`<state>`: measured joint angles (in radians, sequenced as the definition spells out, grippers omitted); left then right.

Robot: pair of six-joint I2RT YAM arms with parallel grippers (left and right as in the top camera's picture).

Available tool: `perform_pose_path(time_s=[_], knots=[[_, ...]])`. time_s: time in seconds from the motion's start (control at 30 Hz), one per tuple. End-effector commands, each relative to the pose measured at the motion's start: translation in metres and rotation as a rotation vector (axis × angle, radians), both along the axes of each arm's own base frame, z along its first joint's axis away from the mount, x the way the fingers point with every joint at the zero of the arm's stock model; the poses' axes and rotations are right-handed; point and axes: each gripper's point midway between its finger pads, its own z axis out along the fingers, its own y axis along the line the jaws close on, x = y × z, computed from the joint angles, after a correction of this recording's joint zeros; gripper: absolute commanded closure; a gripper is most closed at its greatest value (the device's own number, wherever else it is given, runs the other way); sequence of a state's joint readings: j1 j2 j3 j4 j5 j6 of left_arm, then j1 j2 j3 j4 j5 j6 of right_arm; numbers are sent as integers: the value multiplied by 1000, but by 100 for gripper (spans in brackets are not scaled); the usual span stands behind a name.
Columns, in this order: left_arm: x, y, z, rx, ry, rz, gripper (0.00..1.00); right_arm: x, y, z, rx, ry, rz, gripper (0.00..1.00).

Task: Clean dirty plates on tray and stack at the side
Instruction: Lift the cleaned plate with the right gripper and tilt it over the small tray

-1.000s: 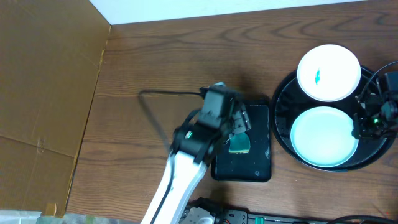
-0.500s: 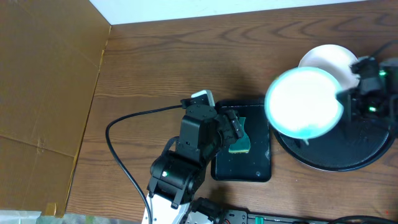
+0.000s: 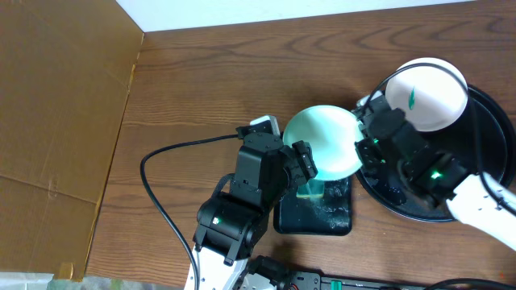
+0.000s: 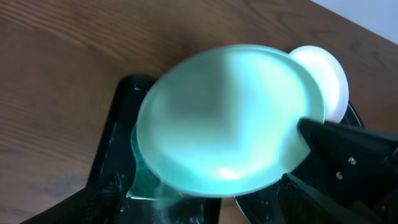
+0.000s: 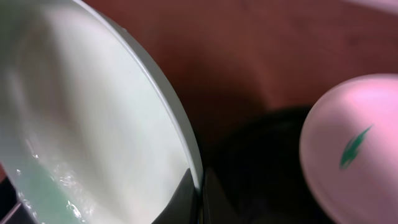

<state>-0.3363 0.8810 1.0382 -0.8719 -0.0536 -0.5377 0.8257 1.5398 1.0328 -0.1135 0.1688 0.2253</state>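
The right gripper (image 3: 363, 137) pinched the rim of one plate (image 3: 322, 141). It held the plate tilted over the small black tray (image 3: 334, 219), so drips would fall there and the sponge (image 3: 310, 190) could reach it. The left gripper (image 3: 300, 161) sat just beside the sponge. Its fingers were wide open. A second plate (image 3: 426, 93), with a teal smear, lay on the round tray (image 3: 492, 189), not yet cleaned.
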Motion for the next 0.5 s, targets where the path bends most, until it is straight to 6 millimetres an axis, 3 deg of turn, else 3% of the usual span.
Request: perform_pose_path(time_s=[0.0,0.2,0.47], knots=[[1,0,6,2,-12,-4,20,10,-4,30,-52,-165,-68,99],[1,0,6,2,-12,-4,20,3,6,54,-102,-294,-40,99],[1,0,6,2,-12,-4,20,-5,3,73,-144,-381,-87,99]])
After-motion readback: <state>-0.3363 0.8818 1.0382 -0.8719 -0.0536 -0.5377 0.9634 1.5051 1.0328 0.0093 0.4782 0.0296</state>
